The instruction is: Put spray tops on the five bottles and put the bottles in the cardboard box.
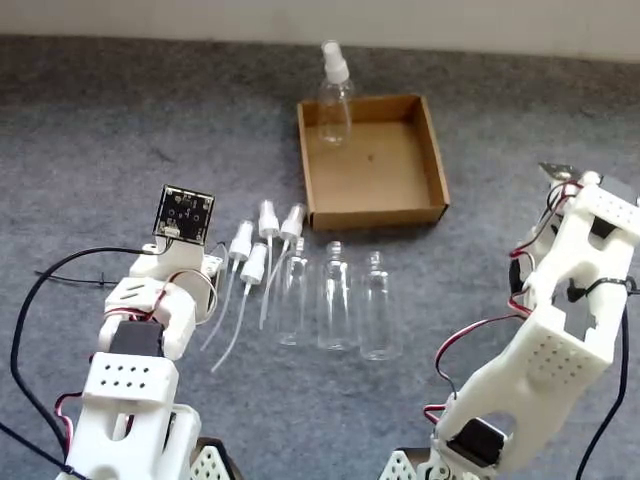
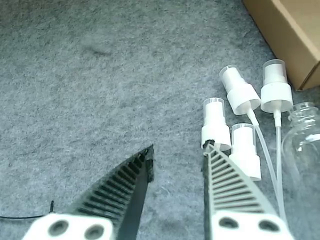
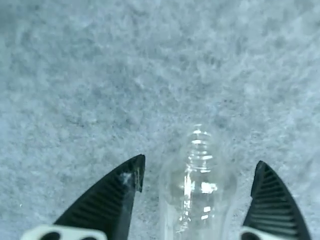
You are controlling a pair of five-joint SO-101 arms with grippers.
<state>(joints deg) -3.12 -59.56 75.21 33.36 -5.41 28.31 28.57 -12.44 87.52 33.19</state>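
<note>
One grey tabletop [image 1: 120, 130] carries the cardboard box [image 1: 375, 214], with a capped bottle [image 1: 335, 95] standing in its far corner. Three open bottles [image 1: 335, 295] lie near the box, necks toward it; a fourth bottle [image 3: 200, 190] lies between the open right jaws, untouched, neck pointing away. Four spray tops [image 2: 240, 95] lie just beside the open left jaws.

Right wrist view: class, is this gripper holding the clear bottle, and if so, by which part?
Nothing is held. The right gripper stands open around the clear bottle, with carpet showing in the gaps on both sides.
</note>
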